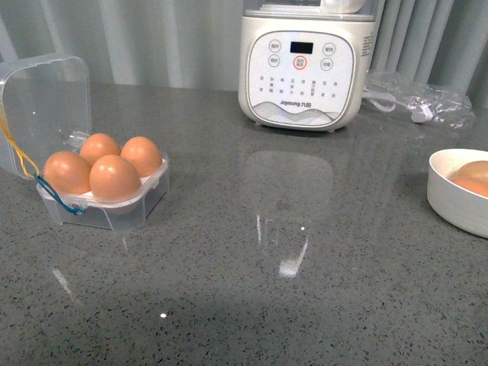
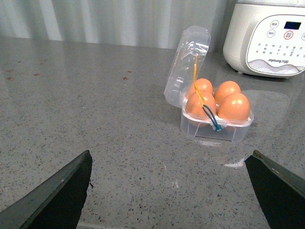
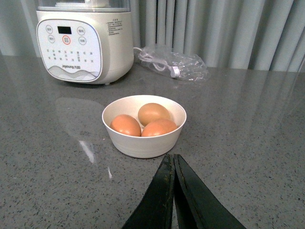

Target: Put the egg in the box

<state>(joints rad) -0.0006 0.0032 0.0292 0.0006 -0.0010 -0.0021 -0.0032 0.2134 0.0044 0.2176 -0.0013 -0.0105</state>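
Far left: the box (image 1: pixel 114 217) sits on the worktop (image 1: pixel 305 305), its clear lid (image 1: pixel 46 99) hinged up and leaning back. All four cells are filled with brown eggs, each seated upright. Judged: the egg (image 1: pixel 114 177) of the task is one of these, likely the nearest, though nothing marks it out. Yellow and blue cords (image 2: pixel 209 117) hang down the box's left side.

Left claw (image 2: pixel 170 155): released, fingers spread wide, empty. It hovers over bare worktop, well apart from the box.

Step in hand, judged: loading looks complete, with no free cell. A good finish means leaving the box alone and keeping both claws clear of the raised lid and the loose cords, which could snag and drag the light case.

Middle, far: a white cooker (image 1: pixel 305 69) stands against the curtain. Just right of it lies a clear bag (image 1: pixel 415 99) holding a cable.

Right claw (image 3: pixel 172 157): clenched, fingers pressed together, holding nothing. It is poised near the bowl without touching it.

Far right: a white bowl (image 3: pixel 143 148) holds three brown eggs (image 3: pixel 153 113) lying against one another.
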